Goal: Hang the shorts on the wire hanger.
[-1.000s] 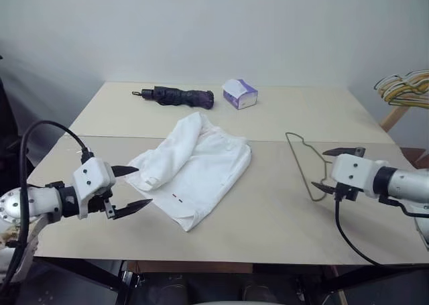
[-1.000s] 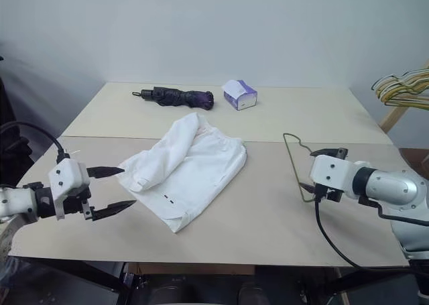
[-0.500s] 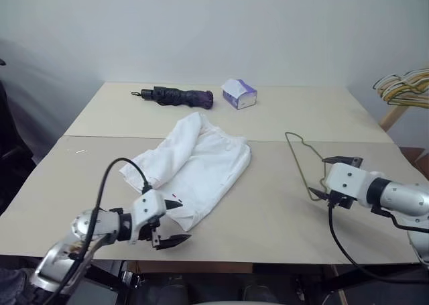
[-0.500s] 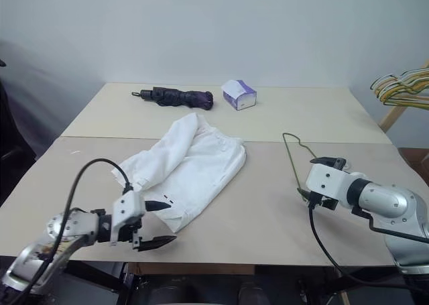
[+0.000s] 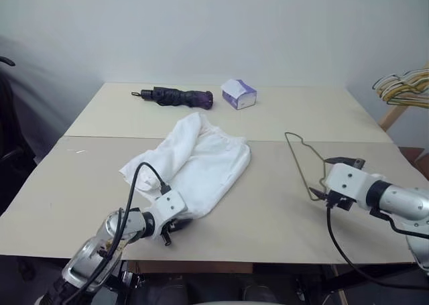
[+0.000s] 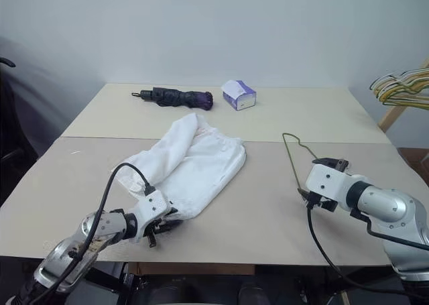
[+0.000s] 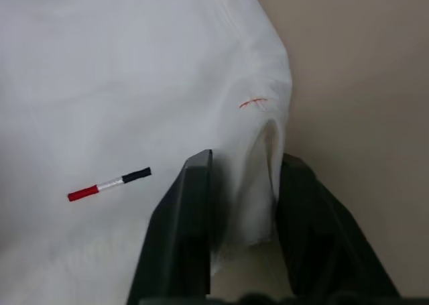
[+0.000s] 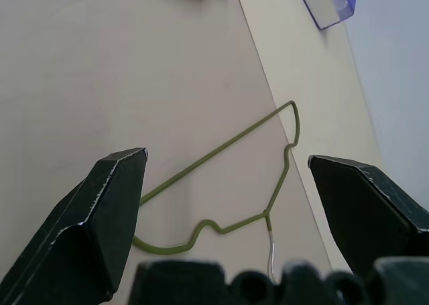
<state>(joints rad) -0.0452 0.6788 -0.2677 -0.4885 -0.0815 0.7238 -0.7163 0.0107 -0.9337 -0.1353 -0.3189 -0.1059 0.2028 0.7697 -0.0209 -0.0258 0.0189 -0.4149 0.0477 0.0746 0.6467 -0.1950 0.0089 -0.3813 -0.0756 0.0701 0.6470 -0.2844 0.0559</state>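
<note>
The shorts [image 5: 191, 164], white and loosely folded, lie near the middle of the table [image 5: 268, 218], their long axis running from the far centre toward the near left. At the near corner of the cloth the left gripper [image 5: 175, 223] is closing on the hem: in the left wrist view a fold of the fabric [image 7: 258, 184] lies between the two black fingers [image 7: 181, 231], with a small red, white and dark striped tag [image 7: 109, 184] beside them. The wire hanger [image 5: 305, 164], olive in colour, lies flat on the table well apart from the shorts, to their right. The right gripper [image 5: 335, 184] hovers just beside the hanger's near end; in the right wrist view its fingers [image 8: 100, 218] stand wide apart and empty, with the hanger's hook end [image 8: 201, 231] between them on the table below. At the far edge rest a folded dark umbrella [image 5: 177, 96] and a tissue box [image 5: 239, 93]. A bunch of coloured hangers [image 5: 402, 87] shows at the right margin.
</note>
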